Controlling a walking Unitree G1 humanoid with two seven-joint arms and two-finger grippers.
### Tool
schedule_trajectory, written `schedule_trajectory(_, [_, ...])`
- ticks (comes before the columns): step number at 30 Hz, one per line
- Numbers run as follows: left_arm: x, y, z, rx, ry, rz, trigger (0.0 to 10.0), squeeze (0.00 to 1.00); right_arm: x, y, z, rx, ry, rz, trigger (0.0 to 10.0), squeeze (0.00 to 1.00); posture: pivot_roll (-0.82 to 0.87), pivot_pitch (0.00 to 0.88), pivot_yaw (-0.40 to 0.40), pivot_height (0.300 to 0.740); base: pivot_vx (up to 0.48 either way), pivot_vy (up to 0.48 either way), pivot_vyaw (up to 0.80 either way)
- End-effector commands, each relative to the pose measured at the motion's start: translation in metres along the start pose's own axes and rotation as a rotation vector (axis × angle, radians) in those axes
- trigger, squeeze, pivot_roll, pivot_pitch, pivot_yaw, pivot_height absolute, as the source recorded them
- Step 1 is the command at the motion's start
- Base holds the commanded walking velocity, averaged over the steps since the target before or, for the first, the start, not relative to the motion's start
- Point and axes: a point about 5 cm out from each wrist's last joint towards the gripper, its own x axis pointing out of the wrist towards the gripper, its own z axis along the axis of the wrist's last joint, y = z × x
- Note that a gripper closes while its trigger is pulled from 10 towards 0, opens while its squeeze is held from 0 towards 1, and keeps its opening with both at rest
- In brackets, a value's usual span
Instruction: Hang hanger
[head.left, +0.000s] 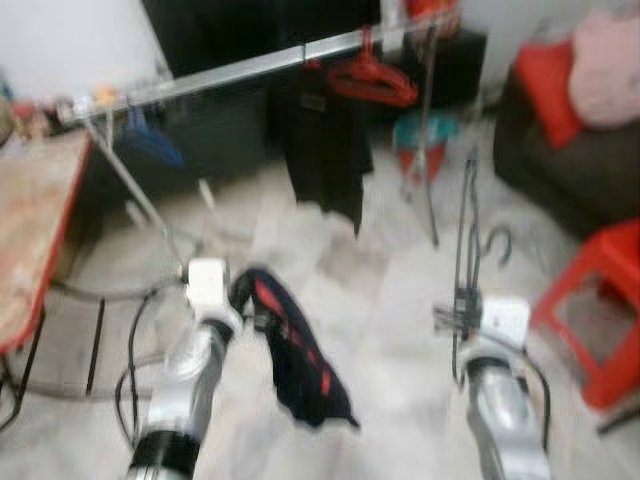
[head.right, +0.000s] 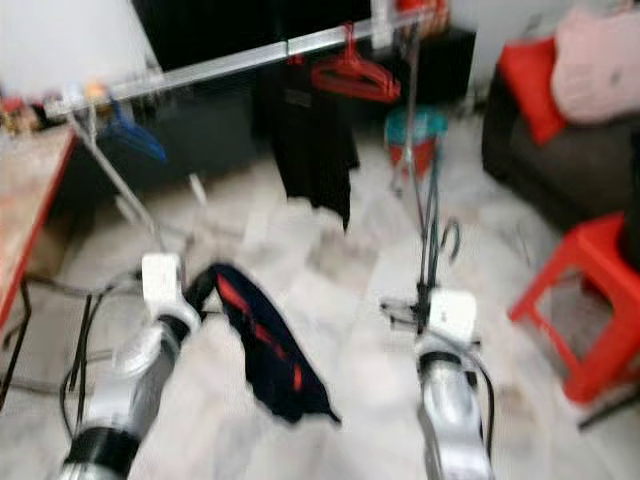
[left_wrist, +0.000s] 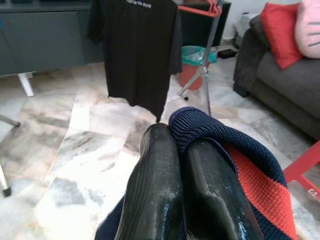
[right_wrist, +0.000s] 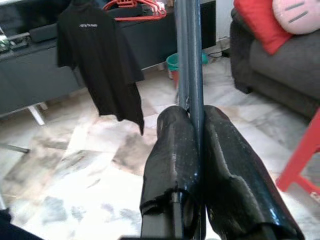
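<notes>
Gripping the hanger (head.left: 466, 240) upright in my clenched right claw (right_wrist: 196, 150), hook (head.left: 499, 243) out to the side, while my left claw (left_wrist: 185, 165) pinches a sweater (head.left: 300, 360) drooping below it

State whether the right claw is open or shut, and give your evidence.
Shut. The right claw has both fingers pressed against the grey hanger, with no gap on either side of its shaft.
</notes>
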Motion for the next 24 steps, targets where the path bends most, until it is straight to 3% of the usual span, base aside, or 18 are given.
schedule_trajectory(1, [-0.0016, 0.0093, 0.008, 0.029, -0.021, 0.025, 10.0, 0.0, 0.001, 0.0114, 0.0035, 0.022, -0.016, 0.024, 10.0, 0.0, -0.1, 0.0, 0.149, 0.74, 0.0, 0.311, 0.0])
schedule_trajectory(24, [-0.0017, 0.0125, 0.0071, 0.04, -0.014, 0.043, 10.0, 0.0, 0.0048, 0.0134, 0.0059, 0.024, -0.023, 0.028, 10.0, 0.0, -0.08, 0.0, 0.146, 0.74, 0.0, 0.303, 0.0])
